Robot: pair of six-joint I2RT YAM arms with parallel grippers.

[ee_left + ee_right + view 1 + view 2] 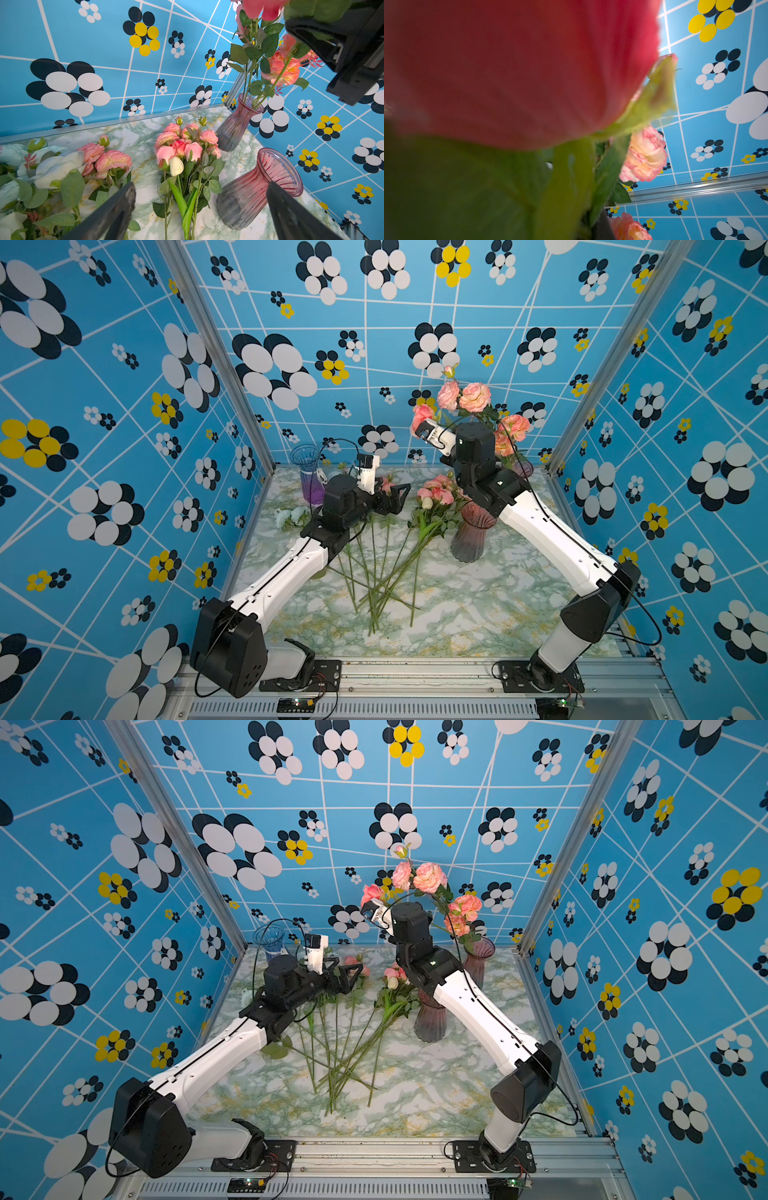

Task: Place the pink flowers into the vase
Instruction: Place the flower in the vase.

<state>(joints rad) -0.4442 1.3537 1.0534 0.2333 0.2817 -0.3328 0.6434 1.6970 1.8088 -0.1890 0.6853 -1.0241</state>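
Pink flower (420, 412) clamped in raised right claw (293, 25).

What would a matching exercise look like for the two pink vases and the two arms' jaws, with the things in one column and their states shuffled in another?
Things:
1. back pink vase
2. front pink vase
3. jaws of the left arm
4. jaws of the right arm

States:
A. wide open, holding nothing
B. empty
C. shut on the stem of a pink rose
D. holds pink flowers

Pairs: 1-D, 2-B, 3-A, 4-C.
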